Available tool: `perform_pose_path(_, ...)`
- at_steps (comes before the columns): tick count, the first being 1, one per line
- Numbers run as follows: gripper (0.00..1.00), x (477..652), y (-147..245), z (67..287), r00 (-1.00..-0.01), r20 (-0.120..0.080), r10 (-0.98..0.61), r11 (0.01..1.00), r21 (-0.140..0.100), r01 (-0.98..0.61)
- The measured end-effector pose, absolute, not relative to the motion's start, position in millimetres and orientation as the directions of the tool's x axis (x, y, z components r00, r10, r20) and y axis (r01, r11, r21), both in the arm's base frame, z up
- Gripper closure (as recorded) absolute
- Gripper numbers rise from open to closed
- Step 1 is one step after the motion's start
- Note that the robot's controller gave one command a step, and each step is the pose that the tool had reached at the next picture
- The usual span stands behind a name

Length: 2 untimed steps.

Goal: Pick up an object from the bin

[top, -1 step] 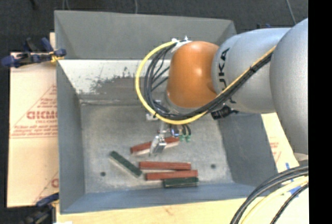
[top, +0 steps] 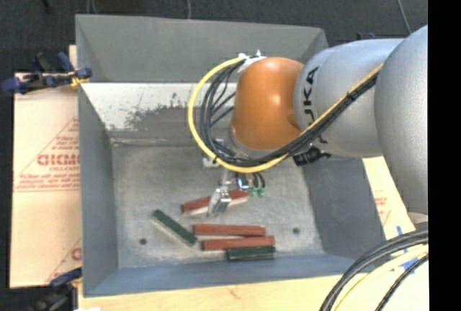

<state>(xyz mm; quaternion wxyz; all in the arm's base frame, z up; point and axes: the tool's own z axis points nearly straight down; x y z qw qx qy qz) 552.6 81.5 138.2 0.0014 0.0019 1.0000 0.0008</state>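
My gripper (top: 222, 201) hangs low over the bin floor, just below the orange wrist cover. Its metal fingertips sit right at a small red-brown stick (top: 193, 207) that lies tilted on the floor, its middle under the fingertips. Whether the fingers are round it or only above it I cannot tell. Just below lie two longer red-brown sticks side by side (top: 229, 230) (top: 238, 242). A dark green stick (top: 251, 253) lies under them near the front wall.
Another dark green stick (top: 173, 227) lies slanted at the front left of the floor. The arm and its cables cover the bin's middle and right. The back left part of the floor is bare grey metal.
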Motion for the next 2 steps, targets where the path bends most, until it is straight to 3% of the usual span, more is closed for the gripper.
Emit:
perform_pose_path(1, 1.0, 559.8, 76.4, 83.7, -1.0, -0.007, -0.005, 1.0, 0.002, -0.005)
perform_pose_path(2, 1.0, 559.8, 76.3, 83.7, -1.0, -0.007, -0.004, 1.0, 0.002, -0.004)
